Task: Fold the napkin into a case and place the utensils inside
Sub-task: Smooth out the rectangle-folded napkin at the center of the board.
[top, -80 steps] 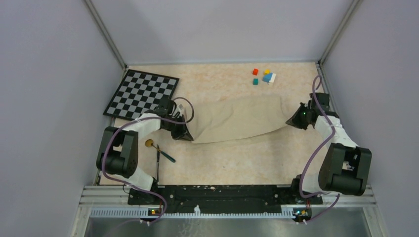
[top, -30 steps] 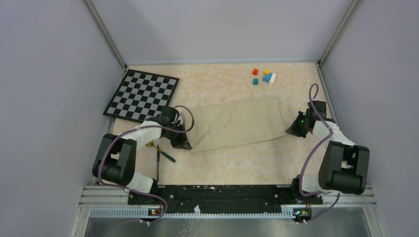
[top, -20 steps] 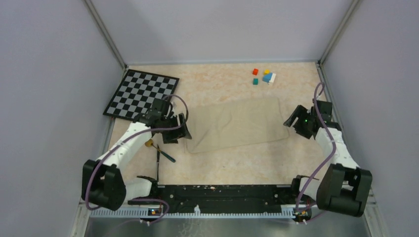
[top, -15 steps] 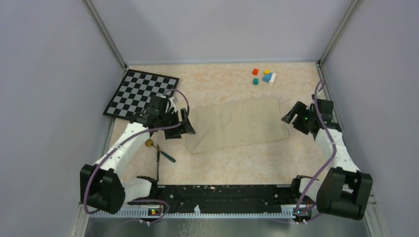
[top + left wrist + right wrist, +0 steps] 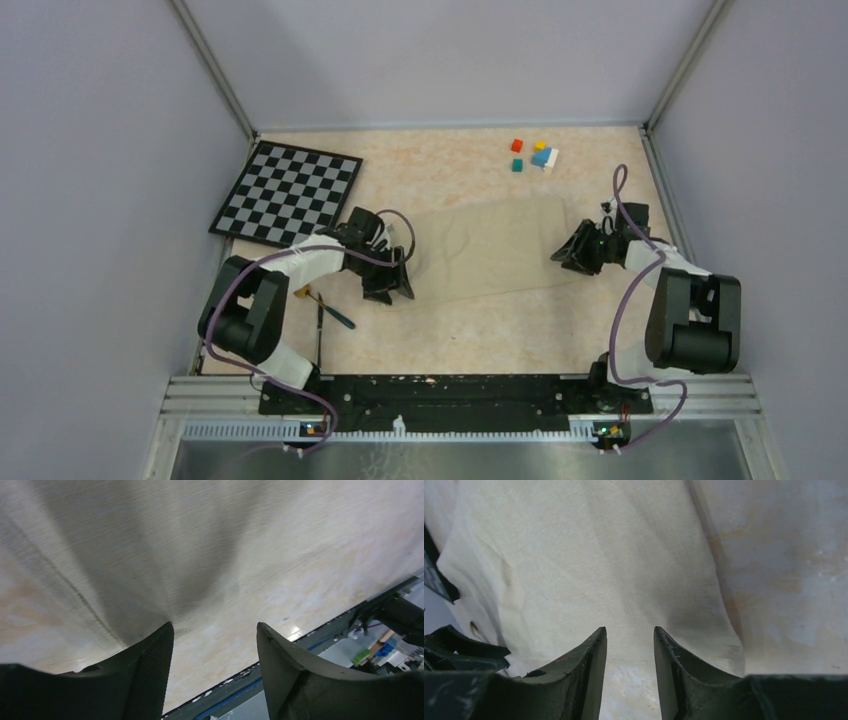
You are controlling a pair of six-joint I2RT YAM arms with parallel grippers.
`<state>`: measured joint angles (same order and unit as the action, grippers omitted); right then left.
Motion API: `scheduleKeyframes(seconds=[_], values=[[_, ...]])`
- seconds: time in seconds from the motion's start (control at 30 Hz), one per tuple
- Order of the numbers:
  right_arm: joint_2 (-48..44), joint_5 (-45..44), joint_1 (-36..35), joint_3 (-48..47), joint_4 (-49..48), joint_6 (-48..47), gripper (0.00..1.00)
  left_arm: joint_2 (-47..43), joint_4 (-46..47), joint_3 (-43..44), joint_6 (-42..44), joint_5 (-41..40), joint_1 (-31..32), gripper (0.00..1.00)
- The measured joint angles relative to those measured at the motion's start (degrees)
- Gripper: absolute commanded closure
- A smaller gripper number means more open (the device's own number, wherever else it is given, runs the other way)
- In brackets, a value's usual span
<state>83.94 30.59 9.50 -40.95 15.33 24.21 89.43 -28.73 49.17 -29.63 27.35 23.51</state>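
Flanking pale beige rectangular cloth napkin [image 5: 490, 250], flat on mottled peach counter [image 5: 450, 170], left claw [image 5: 394, 287] and right claw [image 5: 568, 256] hover at its short ends, both parted, empty, likely poised to fold.

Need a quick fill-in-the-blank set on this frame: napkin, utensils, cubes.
1. The napkin lies ___ on the table, between the left gripper and the right gripper.
2. The utensils lie on the ___ arm's side of the napkin.
3. The coloured cubes sit toward the table's far ___ corner.
Missing words: flat; left; right.
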Motion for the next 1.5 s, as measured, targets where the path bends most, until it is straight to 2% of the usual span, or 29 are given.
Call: scheduleKeyframes(seconds=[0.17, 0.3, 0.43, 0.57, 0.67, 0.83, 0.93, 0.97, 1.1, 1.13, 1.17, 1.23, 1.3, 1.33, 1.4, 1.5], values=[[-1.1, -5.9, 0.4, 3.2, 0.0, 0.5, 0.57, -0.1, -1.8, -1.9, -0.6, -4.7, -1.5, 0.30], [-3.7, -7.8, 0.4, 5.0, -0.1, 0.6, 0.49, -1.9, -3.4, -2.1, -0.9, -8.2, -2.6, 0.24], [-6.9, -8.2, 0.0, 5.6, 0.1, 0.2, 0.43, -6.6, -5.6, -2.2, -1.4, -10.3, -3.1, 0.17], [-8.9, -7.4, -0.3, 5.6, -0.6, 0.3, 0.43, -12.5, -6.7, -1.6, -2.0, -11.8, -3.2, 0.17], [-9.3, -6.3, -0.5, 5.6, -1.2, 0.4, 0.44, -11.1, -8.2, -0.2, -2.3, -15.3, -3.2, 0.23], [-9.3, -4.8, -0.8, 5.7, -1.5, 0.4, 0.45, -1.9, -10.3, 0.2, -2.7, -19.7, -3.7, 0.36], [-9.4, -4.3, -0.9, 5.7, -1.6, 0.3, 0.46, -0.3, -11.0, 0.2, -3.5, -20.0, -3.9, 0.61], [-9.5, -4.3, -0.9, 5.7, -1.7, 0.3, 0.46, -0.3, -11.0, 0.1, -3.8, -20.2, -3.9, 0.66], [-10.3, -4.3, -2.6, 6.5, -3.4, 0.7, 0.45, 0.0, -10.6, -0.4, -3.7, -20.5, -4.0, 0.75], [-10.3, -4.2, -3.4, 6.5, -3.8, 1.1, 0.44, 0.1, -10.8, -0.3, -3.5, -20.7, -4.0, 0.73], [-10.2, -4.0, -4.1, 6.5, -4.4, 1.6, 0.43, 0.2, -11.1, -0.1, -3.4, -20.8, -4.0, 0.67], [-9.4, -3.3, -5.6, 6.3, -6.9, 3.0, 0.40, 0.2, -11.8, 0.5, -3.2, -21.5, -3.9, 0.42], [-7.4, -2.3, -6.3, 5.6, -9.2, 4.4, 0.37, 0.2, -13.2, 1.7, -2.2, -23.2, -3.8, 0.32], [-6.0, -1.7, -6.4, 4.8, -10.0, 5.0, 0.35, 0.2, -14.2, 2.7, -1.7, -24.1, -3.8, 0.30], [-3.0, -0.7, -6.5, 2.3, -11.6, 6.3, 0.35, -0.2, -16.4, 6.3, -1.2, -25.7, -4.0, 0.33], [2.4, 1.2, -6.5, -3.2, -15.3, 8.6, 0.37, -1.5, -14.2, 12.0, -0.9, -23.7, -5.1, 0.49]])
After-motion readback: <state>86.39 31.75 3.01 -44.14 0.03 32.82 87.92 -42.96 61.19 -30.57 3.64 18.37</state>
